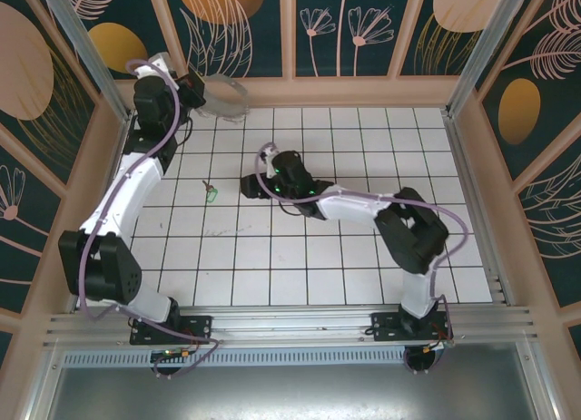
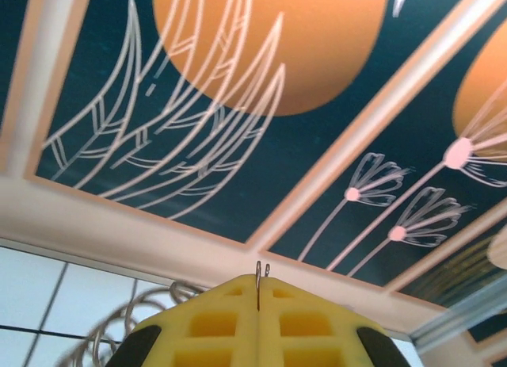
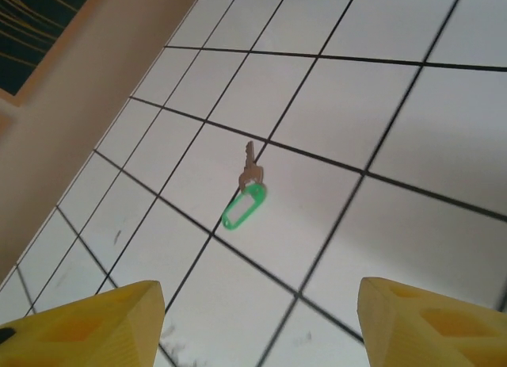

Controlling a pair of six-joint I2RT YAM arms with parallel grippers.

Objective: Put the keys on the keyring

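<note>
The key (image 1: 211, 193) lies flat on the white tiled bench (image 1: 363, 266), left of the middle and on its own. From the right wrist it (image 3: 245, 194) shows as a slim pale metal blade pointing away, with a bright green head at the near end, lying across a dark grout line.

The right tool (image 1: 251, 185) is just to the right of the key in the overhead view, near it but not touching. From its own camera the right tool (image 3: 257, 303) stands wide open: its two yellow fingers (image 3: 103, 323) sit at the bottom corners with bare tile between them and nothing in their hold, and the key is ahead of the gap.

The keyring (image 1: 224, 97) is well apart from the key, up at the far left corner of the bench against the back wall (image 1: 345, 92), seen as a pale thin loop. The left tool (image 1: 194, 86) is right at it. From the left wrist the left tool (image 2: 258, 281) is closed tight, a thin upright bit of metal wire pinched between the fingertips, while curved silvery strands of the keyring (image 2: 142, 319) hang at the lower left
</note>
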